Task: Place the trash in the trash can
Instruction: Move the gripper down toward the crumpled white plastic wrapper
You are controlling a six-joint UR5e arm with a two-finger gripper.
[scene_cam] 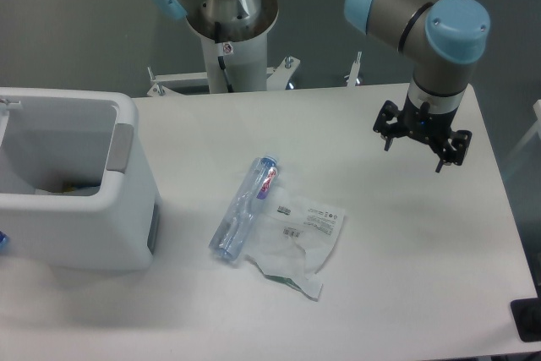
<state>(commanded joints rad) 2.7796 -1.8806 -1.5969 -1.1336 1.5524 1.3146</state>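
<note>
**Trash not yet binned**

While the trash can [76, 192] waits at nine o'clock, the bottle [245, 207] and plastic bag [300, 238] lie touching mid-worktop [406, 276], both unplaced. At two o'clock, the gripper [423, 143] hovers wide, empty.

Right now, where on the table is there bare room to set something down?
Bare white table lies right of the thin clear plastic bag, below the open gripper. It is crowded where the slim clear plastic bottle touches the bag, near the white boxy bin.
</note>
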